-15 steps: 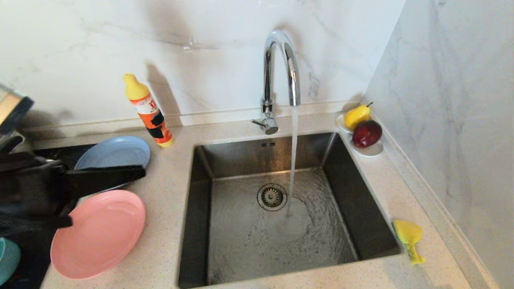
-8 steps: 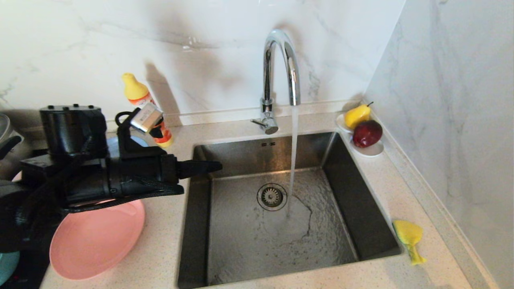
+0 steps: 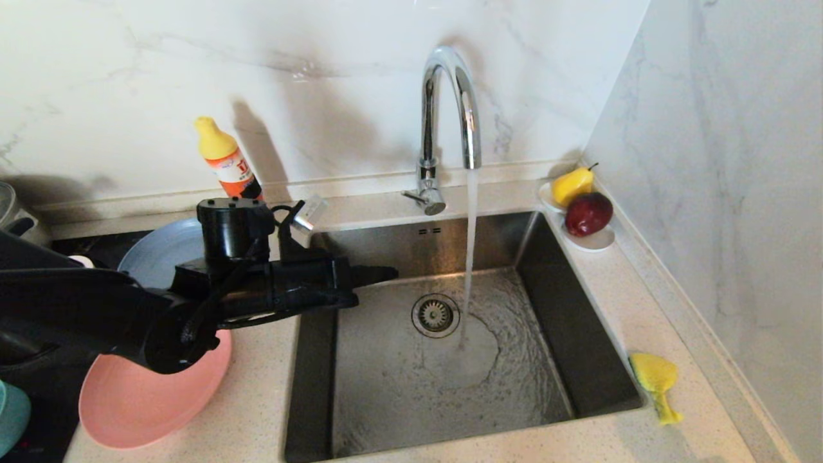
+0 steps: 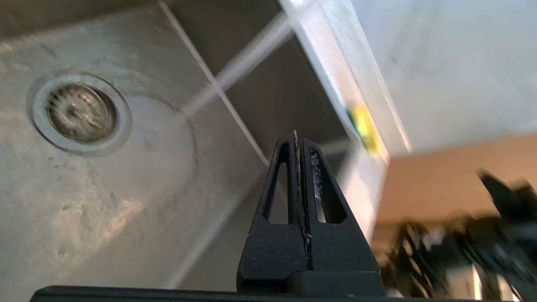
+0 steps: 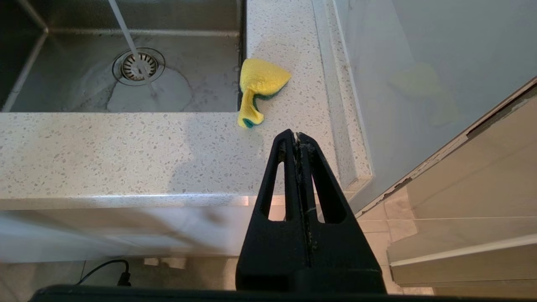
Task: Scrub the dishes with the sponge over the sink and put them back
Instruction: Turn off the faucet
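The steel sink [image 3: 578,334] has water running into it. To its left on the counter lie the dishes: a salmon-pink plate [image 3: 128,399], a grey-blue plate [image 3: 154,251] and the edge of a teal bowl [image 3: 9,418], partly hidden by my left arm. My left gripper [image 3: 392,273] is shut and empty, pointing level over the sink's left side; its wrist view shows the tips [image 4: 298,140] above the basin floor [image 4: 105,201]. The yellow sponge [image 3: 652,376] lies crumpled on the counter right of the sink. My right gripper [image 5: 297,136] is shut and empty, above the counter's level, short of the sponge [image 5: 260,82].
The chrome faucet [image 3: 450,109] pours a stream beside the drain strainer [image 3: 435,315]. An orange detergent bottle [image 3: 225,161] stands at the back left. A white dish [image 3: 595,241] with a pear and a red fruit sits at the back right corner. Marble walls close off the back and right.
My left arm has swung from the far left across the plates toward the sink, and its shut tip now reaches over the basin's left side. The right arm has not moved.
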Tool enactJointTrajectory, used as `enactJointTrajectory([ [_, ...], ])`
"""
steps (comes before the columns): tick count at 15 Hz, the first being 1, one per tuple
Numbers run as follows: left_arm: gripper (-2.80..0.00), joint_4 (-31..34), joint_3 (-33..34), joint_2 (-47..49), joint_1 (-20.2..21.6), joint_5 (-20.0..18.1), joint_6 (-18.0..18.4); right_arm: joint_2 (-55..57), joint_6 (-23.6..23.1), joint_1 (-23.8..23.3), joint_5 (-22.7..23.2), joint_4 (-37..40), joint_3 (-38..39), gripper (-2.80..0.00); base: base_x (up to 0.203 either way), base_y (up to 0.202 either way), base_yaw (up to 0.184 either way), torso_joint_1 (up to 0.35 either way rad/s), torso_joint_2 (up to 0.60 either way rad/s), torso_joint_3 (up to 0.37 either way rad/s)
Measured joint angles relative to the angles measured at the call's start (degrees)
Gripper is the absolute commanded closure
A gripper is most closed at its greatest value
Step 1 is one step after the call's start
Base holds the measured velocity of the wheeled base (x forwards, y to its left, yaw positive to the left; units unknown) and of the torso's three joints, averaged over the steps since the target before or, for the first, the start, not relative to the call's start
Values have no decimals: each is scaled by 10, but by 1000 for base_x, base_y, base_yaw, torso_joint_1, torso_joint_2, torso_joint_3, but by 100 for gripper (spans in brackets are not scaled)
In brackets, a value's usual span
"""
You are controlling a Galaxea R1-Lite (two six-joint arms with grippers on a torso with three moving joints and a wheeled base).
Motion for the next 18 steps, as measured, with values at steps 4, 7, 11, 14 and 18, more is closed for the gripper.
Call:
enactJointTrajectory([
  [4, 0, -90, -46, 57, -2, 18, -85, 0, 0, 0, 0, 0, 0, 0, 0, 0, 0, 0, 0, 0],
  [7, 0, -91, -104, 91, -2, 32, -107, 0, 0, 0, 0, 0, 0, 0, 0, 0, 0, 0, 0, 0],
  [11, 0, -91, -159, 133, -4, 39, -127, 0, 0, 0, 0, 0, 0, 0, 0, 0, 0, 0, 0, 0],
  [14, 0, -91, -190, 157, -4, 57, -146, 0, 0, 0, 0, 0, 0, 0, 0, 0, 0, 0, 0, 0],
  [18, 0, -90, -235, 171, -4, 66, -193, 0, 0, 0, 0, 0, 0, 0, 0, 0, 0, 0, 0, 0],
])
